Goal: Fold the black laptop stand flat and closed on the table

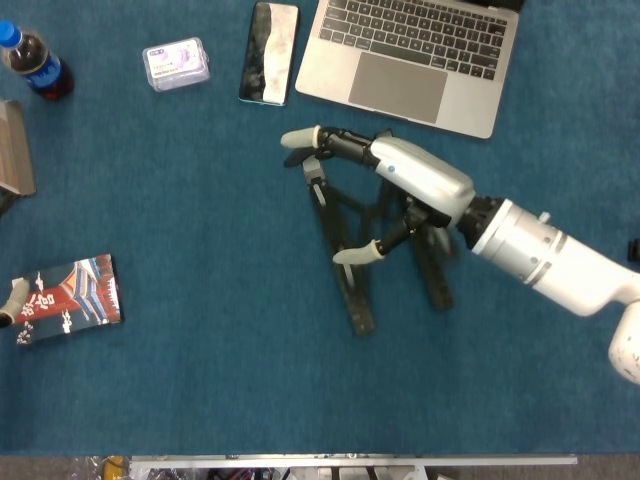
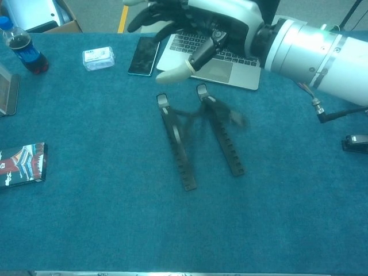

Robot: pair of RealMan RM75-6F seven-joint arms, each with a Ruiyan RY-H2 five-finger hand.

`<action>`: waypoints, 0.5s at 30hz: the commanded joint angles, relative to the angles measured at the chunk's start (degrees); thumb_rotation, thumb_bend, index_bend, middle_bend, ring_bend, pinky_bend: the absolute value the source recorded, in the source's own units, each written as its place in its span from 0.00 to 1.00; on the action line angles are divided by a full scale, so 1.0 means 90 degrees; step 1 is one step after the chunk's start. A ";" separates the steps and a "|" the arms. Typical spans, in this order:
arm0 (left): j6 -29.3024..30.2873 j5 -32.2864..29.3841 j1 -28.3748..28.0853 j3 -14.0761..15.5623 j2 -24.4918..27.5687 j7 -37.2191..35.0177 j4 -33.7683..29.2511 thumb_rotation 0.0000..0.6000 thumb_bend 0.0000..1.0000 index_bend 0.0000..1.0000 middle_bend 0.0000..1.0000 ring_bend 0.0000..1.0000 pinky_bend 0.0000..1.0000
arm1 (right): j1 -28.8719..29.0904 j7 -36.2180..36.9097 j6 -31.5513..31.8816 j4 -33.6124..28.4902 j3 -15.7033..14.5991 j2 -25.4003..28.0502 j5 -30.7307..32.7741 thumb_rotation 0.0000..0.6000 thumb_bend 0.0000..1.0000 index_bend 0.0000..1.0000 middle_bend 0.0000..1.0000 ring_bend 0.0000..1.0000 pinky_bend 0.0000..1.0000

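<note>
The black laptop stand (image 1: pixel 343 262) lies low on the blue table, its two notched rails pointing toward the front edge. In the chest view the stand (image 2: pixel 179 146) looks flattened, with a blur at its cross links. My right hand (image 1: pixel 405 185) hovers over the stand's rear end with fingers spread and nothing held. In the chest view the right hand (image 2: pixel 192 23) is clearly above the stand and apart from it. Only a fingertip of my left hand (image 1: pixel 10 298) shows at the far left edge, beside a book.
An open laptop (image 1: pixel 420 50) and a phone (image 1: pixel 268 52) lie just behind the stand. A small plastic box (image 1: pixel 176 63) and a cola bottle (image 1: pixel 35 65) stand at the back left. A book (image 1: pixel 70 298) lies at the left. A black object (image 2: pixel 356 142) sits at the right edge.
</note>
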 commanded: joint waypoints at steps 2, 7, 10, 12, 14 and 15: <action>-0.0051 -0.0010 -0.0025 0.0000 -0.0009 -0.0009 0.0020 1.00 0.35 0.02 0.04 0.00 0.00 | -0.0062 -0.0290 -0.0022 0.0130 -0.0147 0.0022 0.0065 1.00 0.00 0.13 0.23 0.11 0.19; -0.0260 0.0025 -0.0158 0.0007 0.0019 -0.0034 0.0047 1.00 0.35 0.02 0.04 0.00 0.00 | -0.0139 -0.0618 -0.0135 0.0263 -0.0366 0.0068 0.0161 1.00 0.00 0.13 0.23 0.11 0.19; -0.0483 0.0093 -0.0324 0.0012 0.0073 -0.0094 0.0051 1.00 0.35 0.02 0.04 0.00 0.00 | -0.0217 -0.1017 -0.0108 0.0333 -0.0512 0.0118 0.0139 1.00 0.00 0.13 0.23 0.11 0.19; -0.0617 0.0145 -0.0433 0.0011 0.0098 -0.0062 0.0047 1.00 0.35 0.02 0.04 0.00 0.00 | -0.0273 -0.1275 -0.0062 0.0354 -0.0599 0.0142 0.0103 1.00 0.00 0.13 0.23 0.11 0.19; -0.0783 0.0222 -0.0571 0.0013 0.0117 0.0008 0.0022 1.00 0.35 0.02 0.04 0.00 0.00 | -0.0326 -0.1609 -0.0040 0.0375 -0.0708 0.0174 0.0071 1.00 0.00 0.13 0.23 0.11 0.19; -0.0857 0.0268 -0.0639 0.0014 0.0122 0.0034 0.0010 1.00 0.35 0.02 0.04 0.00 0.00 | -0.0343 -0.1748 -0.0041 0.0379 -0.0751 0.0188 0.0061 1.00 0.00 0.13 0.23 0.11 0.19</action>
